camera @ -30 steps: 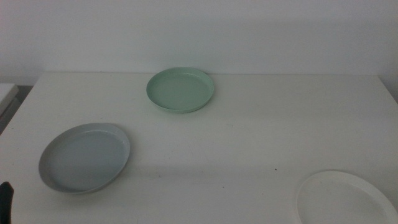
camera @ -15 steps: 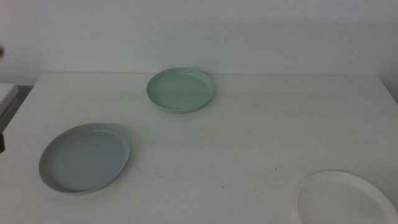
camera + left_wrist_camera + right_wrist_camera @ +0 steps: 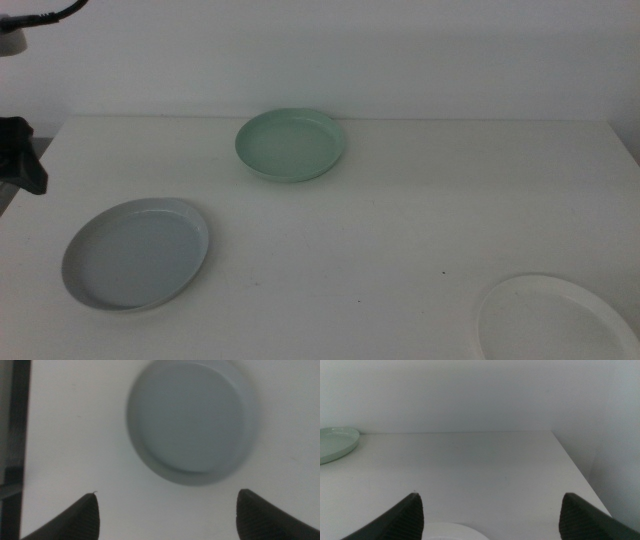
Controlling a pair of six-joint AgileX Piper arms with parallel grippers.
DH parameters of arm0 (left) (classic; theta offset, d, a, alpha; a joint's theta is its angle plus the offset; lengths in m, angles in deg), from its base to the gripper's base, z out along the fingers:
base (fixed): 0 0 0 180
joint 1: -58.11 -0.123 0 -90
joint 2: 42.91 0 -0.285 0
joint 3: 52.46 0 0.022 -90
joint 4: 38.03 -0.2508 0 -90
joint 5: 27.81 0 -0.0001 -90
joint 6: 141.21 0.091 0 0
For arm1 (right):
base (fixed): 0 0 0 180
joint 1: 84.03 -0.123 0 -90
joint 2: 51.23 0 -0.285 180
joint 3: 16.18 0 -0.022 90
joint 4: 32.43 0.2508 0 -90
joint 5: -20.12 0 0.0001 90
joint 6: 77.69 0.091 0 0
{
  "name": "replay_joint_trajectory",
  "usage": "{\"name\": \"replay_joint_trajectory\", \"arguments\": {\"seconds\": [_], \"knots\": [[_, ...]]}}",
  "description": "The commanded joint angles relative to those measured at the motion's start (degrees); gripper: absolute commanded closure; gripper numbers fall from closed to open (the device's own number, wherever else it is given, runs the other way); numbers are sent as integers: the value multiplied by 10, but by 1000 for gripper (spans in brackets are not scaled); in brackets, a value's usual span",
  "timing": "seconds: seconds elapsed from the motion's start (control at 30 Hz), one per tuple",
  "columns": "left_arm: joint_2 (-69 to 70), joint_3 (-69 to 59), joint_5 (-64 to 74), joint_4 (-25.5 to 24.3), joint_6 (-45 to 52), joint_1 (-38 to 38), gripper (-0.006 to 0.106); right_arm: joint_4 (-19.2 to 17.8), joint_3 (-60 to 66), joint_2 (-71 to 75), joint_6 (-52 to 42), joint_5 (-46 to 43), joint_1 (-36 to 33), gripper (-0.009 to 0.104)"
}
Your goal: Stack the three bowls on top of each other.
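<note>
The pale grey-blue bowl (image 3: 135,252) lies at the table's front left. The mint green bowl (image 3: 290,143) lies at the back middle, and the white bowl (image 3: 555,318) at the front right, cut by the picture's edge. All three lie apart. My left gripper (image 3: 167,494) is open and empty, raised above the table beside the grey-blue bowl (image 3: 190,420). Its arm (image 3: 22,158) shows at the left edge of the middle view. My right gripper (image 3: 491,496) is open and empty, held back in front of the white bowl, and is out of the middle view.
The white table (image 3: 400,230) ends at a wall behind and has a dark gap along its left edge (image 3: 15,435). The mint green bowl (image 3: 335,442) also shows far off in the right wrist view. The table's right edge (image 3: 580,475) is close to the right gripper.
The left arm has risen from the bottom left corner and now hangs higher at the left edge. The bowls have not moved.
</note>
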Motion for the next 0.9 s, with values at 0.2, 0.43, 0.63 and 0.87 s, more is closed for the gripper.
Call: {"name": "replay_joint_trajectory", "arguments": {"seconds": [0.2,0.43,0.63,0.87], "knots": [[-153,27,-71,-12,47,-43,7,-4,2,2,-3,-4,3,2],[-275,31,-153,-10,72,-43,7,-4,2,2,-3,-4,3,2],[-351,31,-177,6,89,-43,7,-4,2,2,-3,-4,3,2],[-390,31,-178,37,135,-43,36,-4,2,2,-3,-4,3,2]]}}
